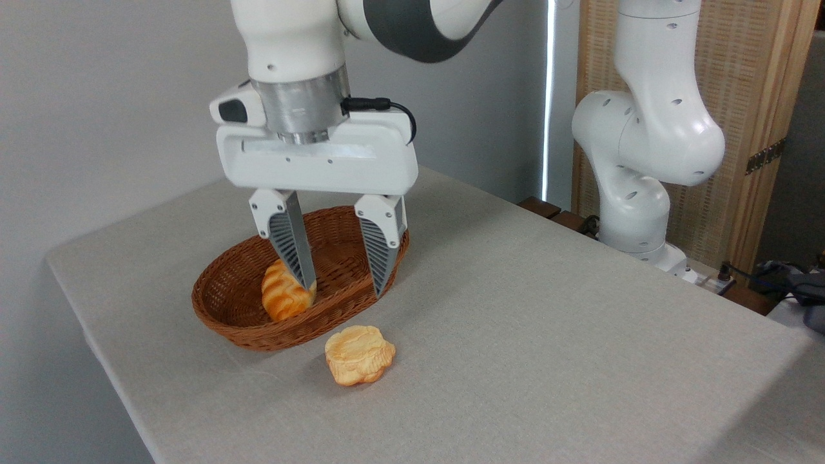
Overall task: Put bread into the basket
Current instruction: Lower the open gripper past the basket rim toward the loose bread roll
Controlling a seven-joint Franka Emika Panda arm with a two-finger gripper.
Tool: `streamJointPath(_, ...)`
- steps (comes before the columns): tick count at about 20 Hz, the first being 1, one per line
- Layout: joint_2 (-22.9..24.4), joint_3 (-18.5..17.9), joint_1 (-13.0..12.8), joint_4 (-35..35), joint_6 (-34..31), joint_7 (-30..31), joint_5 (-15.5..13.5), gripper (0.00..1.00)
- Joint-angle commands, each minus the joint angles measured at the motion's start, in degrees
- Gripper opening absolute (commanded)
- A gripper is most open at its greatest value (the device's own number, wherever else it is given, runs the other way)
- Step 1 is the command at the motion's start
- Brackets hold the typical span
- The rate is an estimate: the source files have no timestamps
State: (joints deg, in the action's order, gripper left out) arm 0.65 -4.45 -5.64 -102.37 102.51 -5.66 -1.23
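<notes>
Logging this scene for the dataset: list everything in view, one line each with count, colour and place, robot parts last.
basket: one, reddish-brown wicker, oval, on the table left of centre.
striped bun: one, orange-brown and white, inside the basket.
bread: one, pale golden-beige, lobed edge, on the table just in front of the basket, outside it.
table: one, grey cloth cover.
wooden screen: one, light wood, behind the table at right.
cables and dark items: number unclear, far right edge.
arm: one, white and grey, base behind the table.
hand: one, white with grey fingers, open, empty, over the basket.
</notes>
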Motion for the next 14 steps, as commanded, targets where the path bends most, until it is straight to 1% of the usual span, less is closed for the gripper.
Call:
streamJointPath(1,0.67,-0.38,-0.34,-2.74,1.64,14.24,-0.09,1.0)
streamJointPath(3,0.4,-0.38,-0.34,-4.15,4.7,19.17,-1.14,1.0)
streamJointPath(5,0.31,-0.38,-0.34,-4.77,7.69,24.44,-1.23,1.0)
streamJointPath(6,0.05,-0.47,-0.51,-5.29,8.49,25.77,-1.15,1.0)
streamJointPath(10,0.05,-0.3,-0.86,-7.49,8.93,26.4,-0.27,1.0)
streamJointPath(11,-0.04,-0.21,-0.86,-8.02,9.81,26.4,-0.09,1.0)
streamJointPath(14,-0.39,0.05,-1.13,-10.04,12.71,26.75,1.66,1.0)
